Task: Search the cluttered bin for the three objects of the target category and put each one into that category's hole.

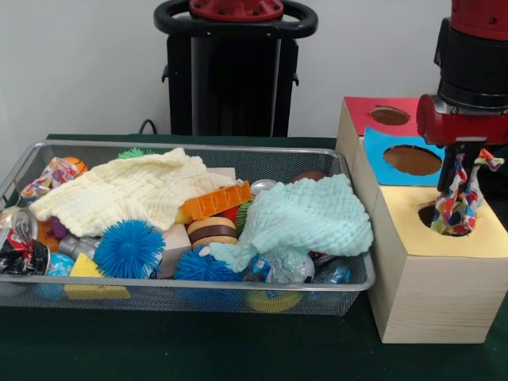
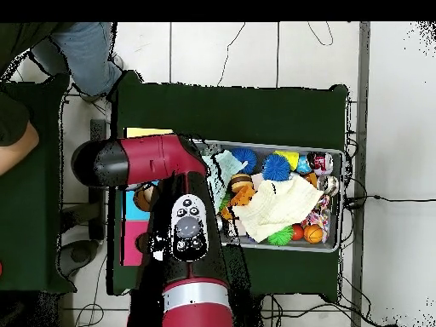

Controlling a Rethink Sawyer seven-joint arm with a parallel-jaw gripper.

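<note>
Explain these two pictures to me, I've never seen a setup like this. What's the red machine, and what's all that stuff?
The red and black machine is a robot arm. One picture faces it across the table; the other looks straight down from above. Its gripper is shut on a polka-dot cloth, lowering it into the hole in the yellow top of a wooden box. Beside it, a wire bin holds clutter: a pale yellow cloth, a mint-green cloth, spiky blue balls, cans. Another polka-dot cloth shows at the bin's far left corner. A person sits at the overhead view's edge.

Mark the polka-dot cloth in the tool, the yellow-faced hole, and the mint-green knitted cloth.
Thin white polka-dot fabric cloth [image 1: 456,208]: front view, bunched middle.
Round yellow-faced hole [image 1: 428,216]: front view, visible left edge.
Mint-green knitted cloth [image 1: 313,214]: front view, centre.
</note>
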